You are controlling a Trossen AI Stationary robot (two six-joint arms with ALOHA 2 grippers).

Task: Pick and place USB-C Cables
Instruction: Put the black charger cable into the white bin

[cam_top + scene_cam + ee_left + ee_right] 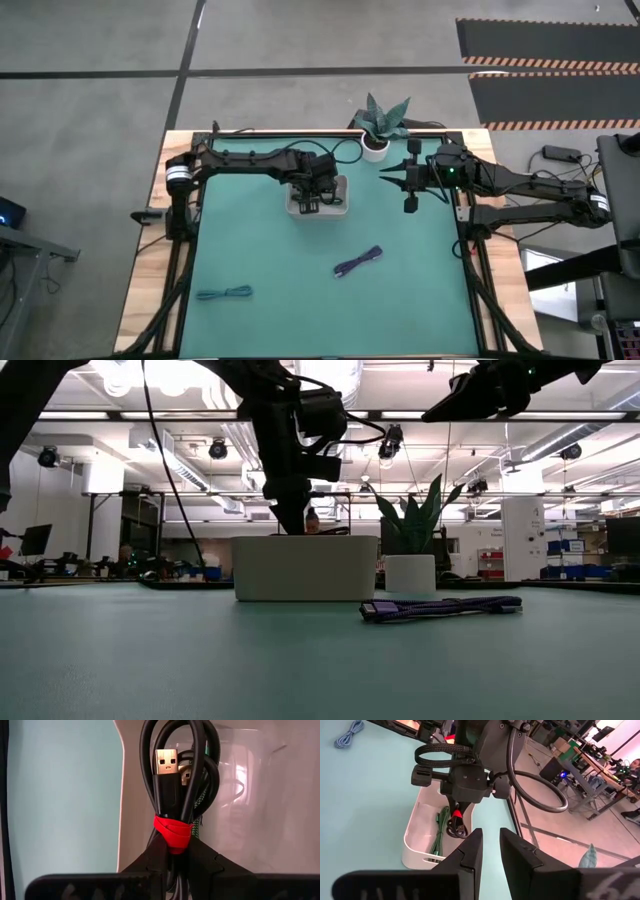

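Note:
My left gripper (312, 200) stands over the white tray (340, 211), shut on the red-and-black cable (172, 785), a black bundle with a red tie. A dark green cable (439, 834) lies on the tray floor. The purple cable (358, 261) rests flat on the green mat nearer the near edge, and the teal cable (224, 293) lies toward the near left corner. My right gripper (388, 175) hovers nearly shut to the right of the tray, pointing at it and touching nothing. My left gripper pinches the red-and-black cable between its two fingers (150, 860), on the bundle at its red tie (173, 834). The fingers come from above, pointing down, along the bundle. The bundle hangs below them into the tray (417, 855); whether its lower end touches the floor I cannot tell.
A potted plant in a white pot (377, 128) stands at the far edge, just behind the right gripper. Black frame rails (190, 250) run along the mat's left and right sides. The open mat (300, 300) lies between the purple and teal cables.

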